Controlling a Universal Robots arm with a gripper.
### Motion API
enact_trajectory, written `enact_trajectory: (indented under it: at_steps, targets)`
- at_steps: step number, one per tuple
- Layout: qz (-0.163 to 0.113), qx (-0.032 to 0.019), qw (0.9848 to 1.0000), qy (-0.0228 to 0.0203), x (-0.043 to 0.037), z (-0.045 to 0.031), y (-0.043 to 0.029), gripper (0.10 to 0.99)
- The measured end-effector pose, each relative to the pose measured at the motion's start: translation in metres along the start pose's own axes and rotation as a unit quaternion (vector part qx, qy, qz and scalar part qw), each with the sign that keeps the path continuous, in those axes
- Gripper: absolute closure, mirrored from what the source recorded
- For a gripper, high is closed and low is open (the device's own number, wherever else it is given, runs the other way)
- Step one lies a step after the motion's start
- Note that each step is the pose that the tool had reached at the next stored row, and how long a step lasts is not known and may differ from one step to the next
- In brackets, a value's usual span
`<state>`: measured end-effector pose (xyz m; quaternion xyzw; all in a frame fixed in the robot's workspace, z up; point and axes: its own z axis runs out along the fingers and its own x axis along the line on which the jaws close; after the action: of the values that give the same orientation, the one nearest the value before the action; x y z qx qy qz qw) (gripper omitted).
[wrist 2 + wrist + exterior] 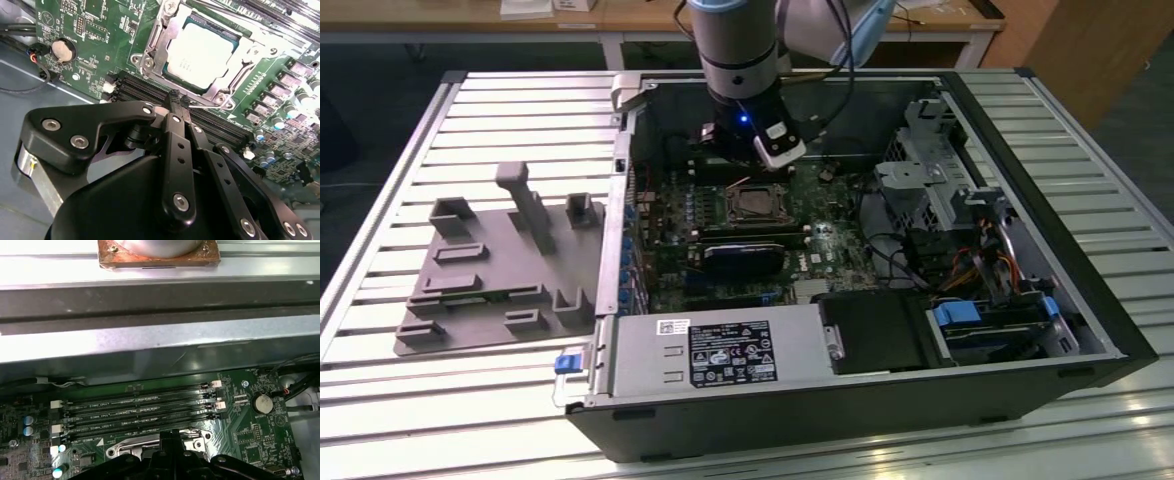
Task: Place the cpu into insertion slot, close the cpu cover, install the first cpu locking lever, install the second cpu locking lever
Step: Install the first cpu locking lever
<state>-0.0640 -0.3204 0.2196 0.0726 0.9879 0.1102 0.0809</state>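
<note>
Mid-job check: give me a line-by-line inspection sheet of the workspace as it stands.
Surface: slatted metal table carrying the open computer case.
Job's things: cpu seated in the insertion slot; cpu cover lying down around it.
Clutter: grey fixture tray beside the case.
Grippers: gripper shut, tips over the memory slots by the socket.
Cables: bundle inside the case.
Surroundings: wooden desk behind.

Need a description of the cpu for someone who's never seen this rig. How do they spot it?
Inside the open case, find the green board. Beside its long black memory slots sits a silvery cover. The cpu is the flat, pale silver-grey square in its window; its neighbours are dark slots and small chips.
</note>
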Motion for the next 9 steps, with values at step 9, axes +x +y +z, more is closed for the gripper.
enact_trajectory:
  at_steps: [9]
  targets:
    - [0.006, 0.0051, 1.0000, -0.0021, 0.0000, 0.0024, 0.0058, 0.984]
